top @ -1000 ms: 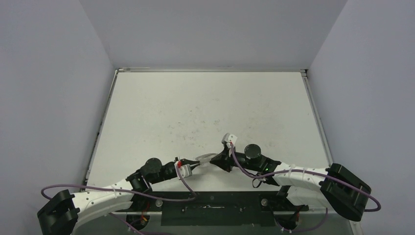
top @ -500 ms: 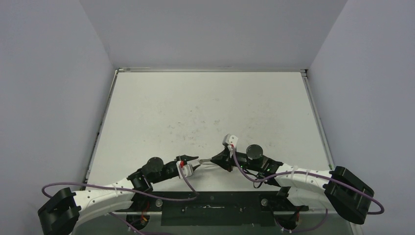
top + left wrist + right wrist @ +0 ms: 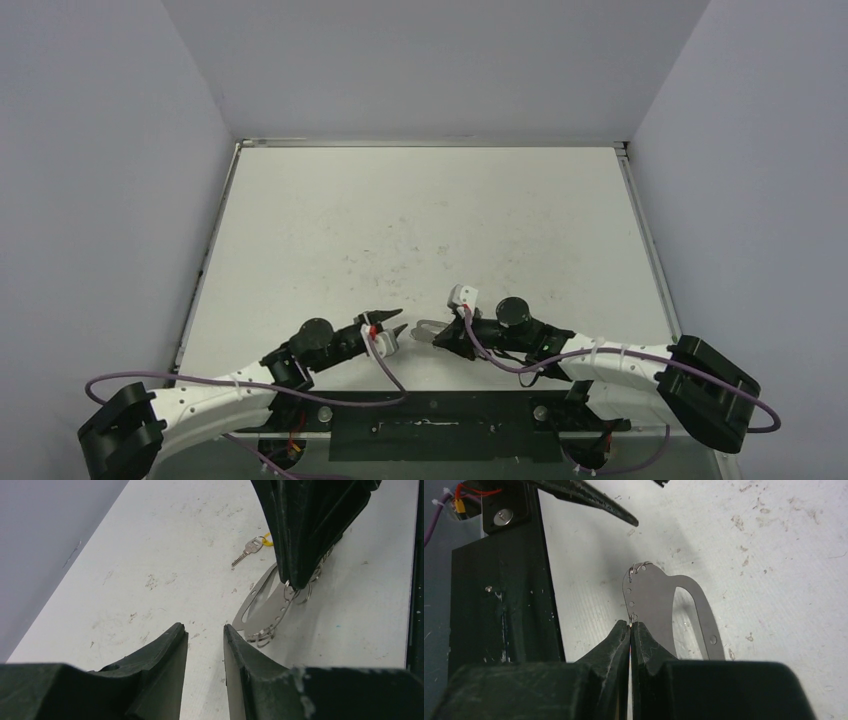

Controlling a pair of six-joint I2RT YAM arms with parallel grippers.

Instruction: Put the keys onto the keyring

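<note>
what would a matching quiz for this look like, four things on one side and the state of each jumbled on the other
Things:
1. left gripper
2. right gripper
3. keyring
4. key

States:
a. lying loose on the table, nothing touching it
b. open, nothing between the fingers
c. pinched at its edge
d. shut tight on thin flat metal

Pairs: 1-b, 2-d, 3-c, 4-a
</note>
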